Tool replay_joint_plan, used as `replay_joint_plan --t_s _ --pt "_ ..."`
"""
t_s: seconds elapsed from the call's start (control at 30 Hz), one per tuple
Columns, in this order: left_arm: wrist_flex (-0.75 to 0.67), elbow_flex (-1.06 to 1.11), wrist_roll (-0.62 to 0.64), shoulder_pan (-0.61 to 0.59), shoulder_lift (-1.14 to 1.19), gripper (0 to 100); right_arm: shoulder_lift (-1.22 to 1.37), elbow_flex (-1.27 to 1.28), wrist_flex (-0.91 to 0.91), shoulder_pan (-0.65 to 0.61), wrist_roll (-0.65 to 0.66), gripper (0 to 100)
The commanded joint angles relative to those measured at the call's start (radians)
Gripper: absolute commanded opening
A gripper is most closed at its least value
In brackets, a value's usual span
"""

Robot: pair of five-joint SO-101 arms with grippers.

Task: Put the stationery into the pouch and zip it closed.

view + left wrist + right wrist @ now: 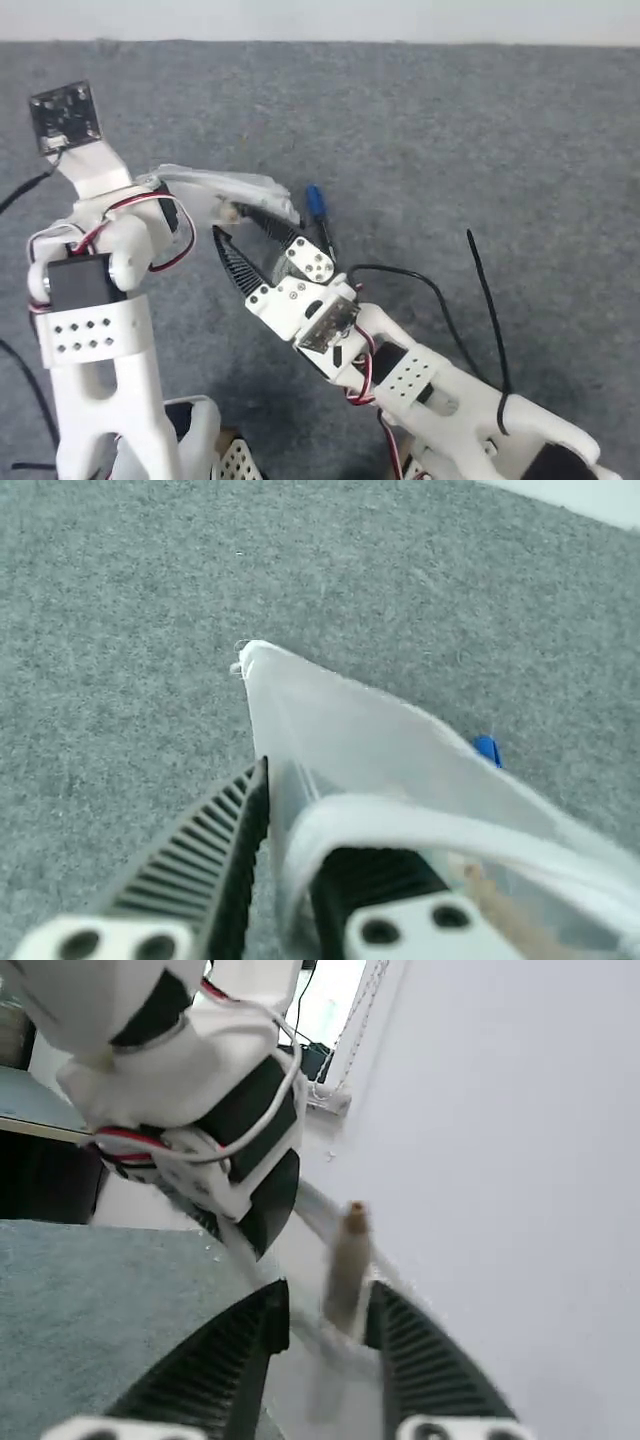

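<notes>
L gripper (295, 815): clamped on the clear pouch (360, 740); 1 ribbed black finger outside the wall, the other under the white rim.
R gripper (325, 1305): jaws apart, at the pouch's open end; a tan stick (347, 1260) stands between the 2 fingers, close to 1 of them. Can't tell if it touches.
Pouch: held off the grey table (480, 130) by the L arm, lying roughly level in the high view, mouth toward the R gripper. The corner away from the L gripper sticks out free.
Pouch contents: a tan piece shows thru the plastic near the L gripper's finger; can't tell what it is.
Blue pen (316, 200): outside the pouch, just beside its mouth end, blue tip pointing away from the arms, thin dark shaft running back behind the R gripper.
Zip: can't tell its state.
Arms: L at the table's left side in the high view, R coming in from the lower right; grippers near each other at the pouch.
</notes>
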Motion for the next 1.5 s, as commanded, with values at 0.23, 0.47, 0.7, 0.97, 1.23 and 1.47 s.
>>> replay_joint_plan --t_s 0.23,0.47,0.7,0.97,1.23,1.47 --pt "-0.040 -0.015 0.018 -0.003 -0.002 1 -0.061 0.009 0.019 -0.013 0.011 15.6" --pt "-0.040 -0.013 0.020 -0.003 0.000 1 -0.214 -0.012 0.280 -0.007 -0.117 15.8" --pt "-0.040 -0.013 0.026 -0.003 -0.003 1 -0.407 -0.215 0.901 0.073 -0.318 15.9" --pt "-0.061 0.008 0.069 -0.061 -0.006 1 -0.363 -0.457 1.320 0.159 -0.384 15.9" --pt "-0.061 0.004 0.071 -0.172 -0.006 1 -0.176 -0.585 1.408 0.245 -0.381 15.9" --pt "-0.061 0.004 0.071 -0.252 -0.006 1 0.084 -0.763 1.518 0.255 -0.379 15.7"
